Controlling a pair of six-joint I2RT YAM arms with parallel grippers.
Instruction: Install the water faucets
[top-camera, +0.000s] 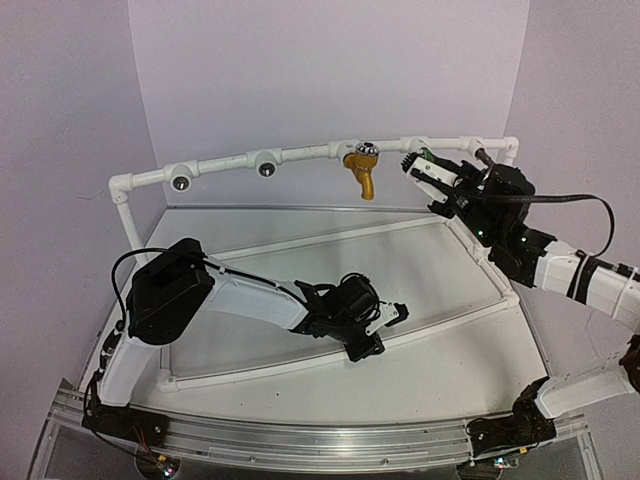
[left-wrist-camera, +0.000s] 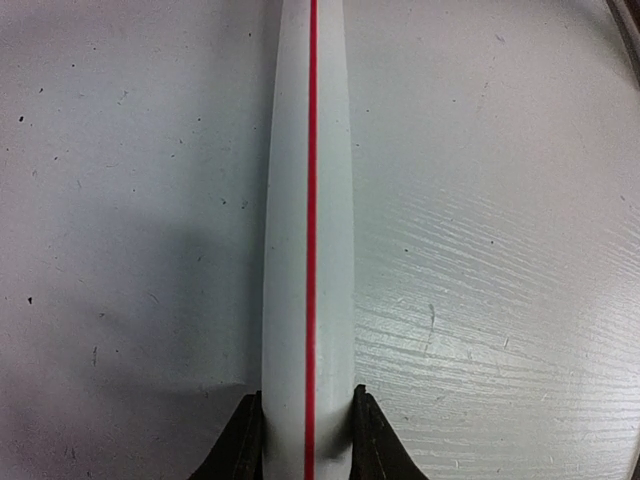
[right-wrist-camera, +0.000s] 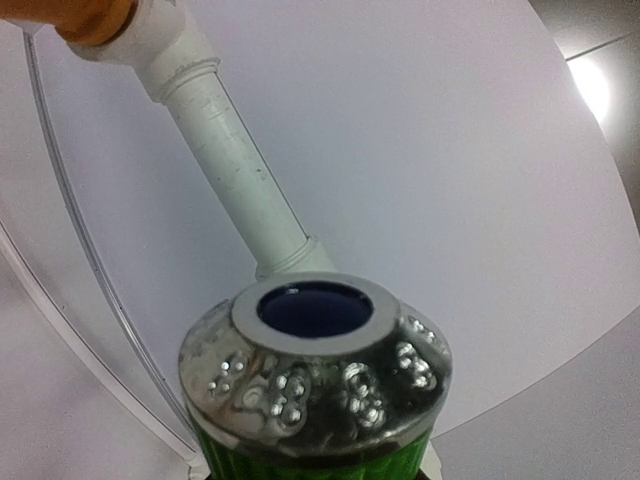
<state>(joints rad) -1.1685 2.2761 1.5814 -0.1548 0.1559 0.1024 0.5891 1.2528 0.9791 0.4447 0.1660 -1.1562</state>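
Observation:
A mustard-yellow faucet (top-camera: 362, 170) with a silver cap hangs from the raised white pipe frame (top-camera: 300, 153) at the back, and its edge shows in the right wrist view (right-wrist-camera: 85, 18). My right gripper (top-camera: 424, 170) is shut on the green faucet (right-wrist-camera: 315, 385), holding it up near the top pipe right of the yellow one; only a bit of green (top-camera: 425, 154) shows from above. My left gripper (top-camera: 392, 318) is shut on the frame's lower front pipe (left-wrist-camera: 310, 250), white with a red stripe, its fingertips (left-wrist-camera: 243, 440) on either side. The dark grey faucet is at the right end of the top pipe, partly behind my right gripper.
Two round silver-centred sockets (top-camera: 182, 181) (top-camera: 266, 167) sit on the top pipe at the left. The frame's low pipes (top-camera: 330, 236) lie on the white tabletop. Purple walls enclose the back and sides. An aluminium rail (top-camera: 300, 440) runs along the near edge.

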